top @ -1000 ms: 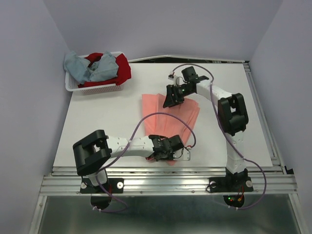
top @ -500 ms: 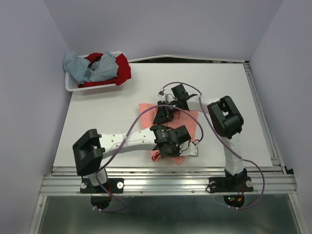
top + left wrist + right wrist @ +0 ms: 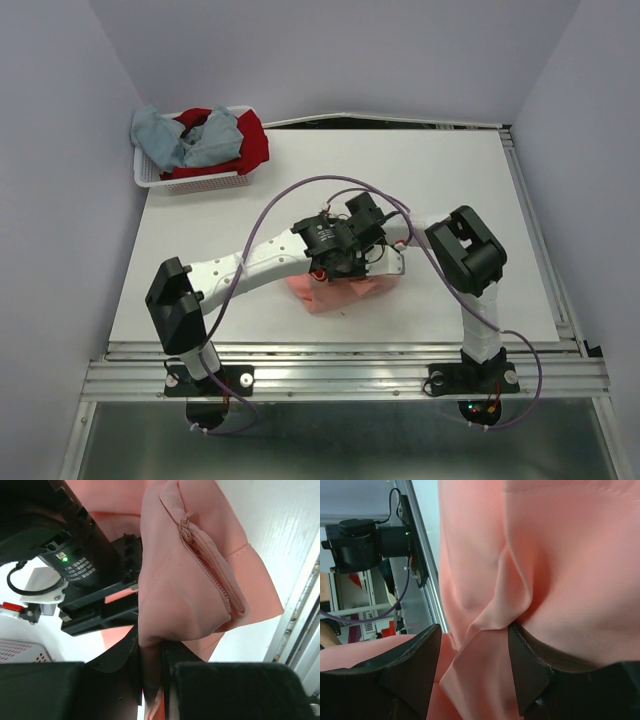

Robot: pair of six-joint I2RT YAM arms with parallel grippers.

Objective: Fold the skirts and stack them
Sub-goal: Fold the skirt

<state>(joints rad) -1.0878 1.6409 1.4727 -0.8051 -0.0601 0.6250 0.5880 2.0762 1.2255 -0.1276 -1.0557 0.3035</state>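
The salmon-pink skirt (image 3: 345,293) lies bunched in a small fold at the table's middle, under both wrists. My left gripper (image 3: 151,649) is shut on an edge of it, and the zipper side (image 3: 210,575) hangs in front of the jaws. My right gripper (image 3: 474,631) stands open with a fold of the same pink cloth (image 3: 485,680) lying loose between its fingers. In the top view the two grippers crowd together over the skirt, left gripper (image 3: 335,268) beside right gripper (image 3: 368,248). The blue-grey skirt (image 3: 178,140) and the dark red skirt (image 3: 253,140) lie heaped in the basket.
A white mesh basket (image 3: 200,182) stands at the table's far left corner. The metal rail (image 3: 350,352) runs along the near edge. Purple cables (image 3: 300,190) arch over both arms. The right arm's elbow (image 3: 465,250) rises just right of the skirt.
The left gripper has carried the skirt's near edge away from the front rail toward the middle. The right gripper came nearer from the far side. The spread skirt is now a small bundle.
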